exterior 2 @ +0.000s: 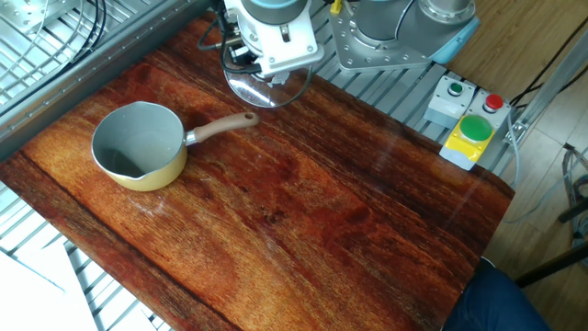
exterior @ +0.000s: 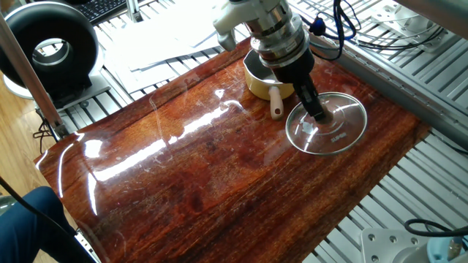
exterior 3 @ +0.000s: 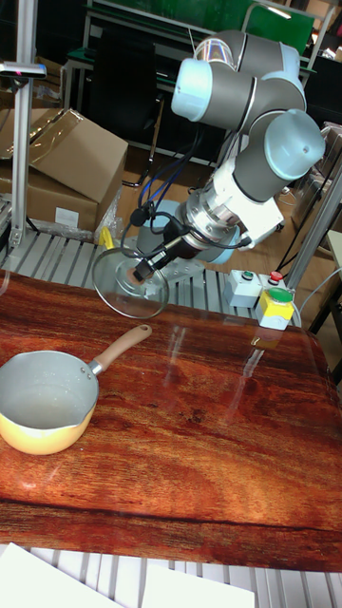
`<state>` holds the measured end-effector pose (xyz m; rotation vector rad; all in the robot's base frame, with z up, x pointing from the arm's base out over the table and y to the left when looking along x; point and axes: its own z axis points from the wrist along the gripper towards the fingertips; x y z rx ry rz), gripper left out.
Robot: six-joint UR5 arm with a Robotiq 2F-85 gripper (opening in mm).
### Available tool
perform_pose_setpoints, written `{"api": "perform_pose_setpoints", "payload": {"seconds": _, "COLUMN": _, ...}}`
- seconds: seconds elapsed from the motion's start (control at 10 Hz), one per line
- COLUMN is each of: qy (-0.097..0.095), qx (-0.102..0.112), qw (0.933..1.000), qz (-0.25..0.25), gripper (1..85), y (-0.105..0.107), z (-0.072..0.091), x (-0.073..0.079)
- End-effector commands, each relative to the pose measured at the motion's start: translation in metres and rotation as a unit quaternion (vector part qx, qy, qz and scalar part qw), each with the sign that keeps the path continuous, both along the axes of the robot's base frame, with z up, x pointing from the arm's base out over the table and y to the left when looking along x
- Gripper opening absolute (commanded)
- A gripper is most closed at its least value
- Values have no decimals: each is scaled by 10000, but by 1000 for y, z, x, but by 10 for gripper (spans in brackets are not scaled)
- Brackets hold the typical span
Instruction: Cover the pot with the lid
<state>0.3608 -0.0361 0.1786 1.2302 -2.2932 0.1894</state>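
The yellow pot (exterior 2: 138, 144) stands on the wooden tabletop (exterior 2: 303, 202), its light wooden handle (exterior 2: 223, 126) pointing toward the arm. In one fixed view the pot (exterior: 257, 79) is partly hidden behind the wrist. My gripper (exterior: 316, 115) is shut on the brown knob of the clear glass lid (exterior: 327, 124). The lid (exterior 3: 131, 282) hangs tilted in the air above the table's rear edge, behind the end of the pot handle (exterior 3: 122, 347). In the tall fixed view the gripper (exterior 3: 145, 270) reaches the knob from the right.
A box with a green and a red button (exterior 2: 469, 125) sits at the table's far corner. A black round device (exterior: 51, 45) and white papers (exterior: 161, 40) lie beyond the board. Aluminium rails (exterior: 398, 69) and cables border the table.
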Motion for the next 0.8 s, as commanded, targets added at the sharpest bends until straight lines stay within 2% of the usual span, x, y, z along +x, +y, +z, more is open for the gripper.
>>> {"api": "perform_pose_setpoints", "payload": {"seconds": 0.0, "qy": -9, "qx": 306, "qw": 9990, "qz": -335, "gripper": 13, "y": 21, "z": -5, "x": -5}}
{"api": "perform_pose_setpoints", "payload": {"seconds": 0.2, "qy": -84, "qx": 496, "qw": 9972, "qz": -560, "gripper": 13, "y": 34, "z": -9, "x": -5}}
{"api": "perform_pose_setpoints", "payload": {"seconds": 0.3, "qy": -219, "qx": 551, "qw": 9965, "qz": -592, "gripper": 13, "y": 37, "z": -12, "x": 1}}
{"api": "perform_pose_setpoints", "payload": {"seconds": 0.4, "qy": -328, "qx": 488, "qw": 9964, "qz": -617, "gripper": 13, "y": 35, "z": -13, "x": 6}}
{"api": "perform_pose_setpoints", "payload": {"seconds": 0.7, "qy": -315, "qx": 544, "qw": 9961, "qz": -615, "gripper": 13, "y": 37, "z": -14, "x": 5}}
